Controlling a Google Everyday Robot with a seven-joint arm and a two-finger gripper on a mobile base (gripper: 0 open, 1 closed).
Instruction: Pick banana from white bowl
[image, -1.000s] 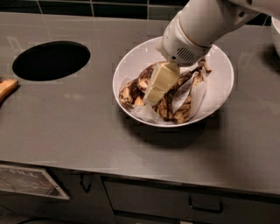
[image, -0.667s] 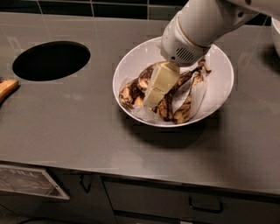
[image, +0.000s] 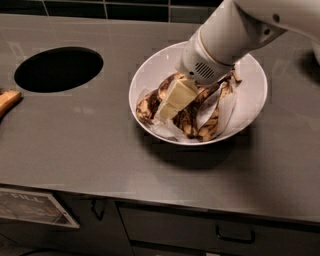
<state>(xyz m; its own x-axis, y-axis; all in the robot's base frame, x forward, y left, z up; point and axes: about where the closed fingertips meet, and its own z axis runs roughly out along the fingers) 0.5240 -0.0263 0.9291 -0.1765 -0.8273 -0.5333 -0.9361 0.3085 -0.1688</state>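
Grey countertop (image: 100, 150) fills most of the view, with a dark tiled wall (image: 100, 7) along the 12 o'clock edge. White robot arm (image: 240, 30) comes in from the 1–2 o'clock corner and slopes down toward centre. White bowl (image: 252, 80) sits on the counter right of centre, upright, and the arm covers its upper rim. Round black hole (image: 58, 69) in the counter at 10 o'clock, well apart from the bowl. Cabinet front along 6 o'clock, with a drawer handle (image: 235, 235) at 5 o'clock and a label plate (image: 30, 207) at 7 o'clock. Gripper (image: 164, 114), cream-coloured, is down inside the bowl and points toward 7 o'clock, lying over the fruit; cannot tell whether it grasps anything. Banana (image: 146, 106), short with brown blotches, lies in the bowl at the bowl's 9 o'clock side, just beside the gripper. Darker bananas (image: 200, 127) lie at the bowl's 5–6 o'clock on white paper (image: 225, 107). An orange-brown object (image: 7, 100) is cut off by the 9 o'clock edge.
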